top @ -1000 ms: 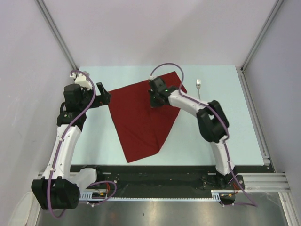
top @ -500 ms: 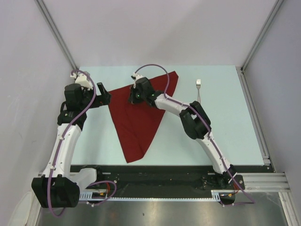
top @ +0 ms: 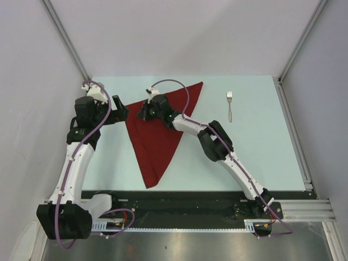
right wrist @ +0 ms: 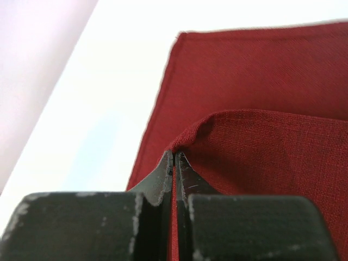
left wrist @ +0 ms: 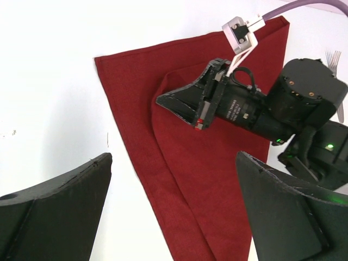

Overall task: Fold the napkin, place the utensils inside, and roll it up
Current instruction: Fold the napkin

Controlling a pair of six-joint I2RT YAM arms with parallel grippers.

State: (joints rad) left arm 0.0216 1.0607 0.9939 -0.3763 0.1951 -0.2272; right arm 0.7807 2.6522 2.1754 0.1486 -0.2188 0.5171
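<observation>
Fold under way, by my reckoning not finished. Right hand (right wrist: 174, 159) pinched tight on napkin (top: 155, 138) corner, held over cloth near its left edge (top layer doubled over, not yet laid flat). Left hand (top: 118, 110) spread wide, empty, just beside napkin's left corner. Fork (top: 230, 105) on table (top: 261, 152), well apart to right, untouched. Left to do: lay corner down, load fork, roll.

dark red square cloth napkin (right wrist: 261, 70): matt, fine woven grain | small silver metal fork (top: 230, 106): glossy | pale blue table (top: 261, 157): smooth, matt | black left gripper (left wrist: 174, 157): matt, scuffed
</observation>
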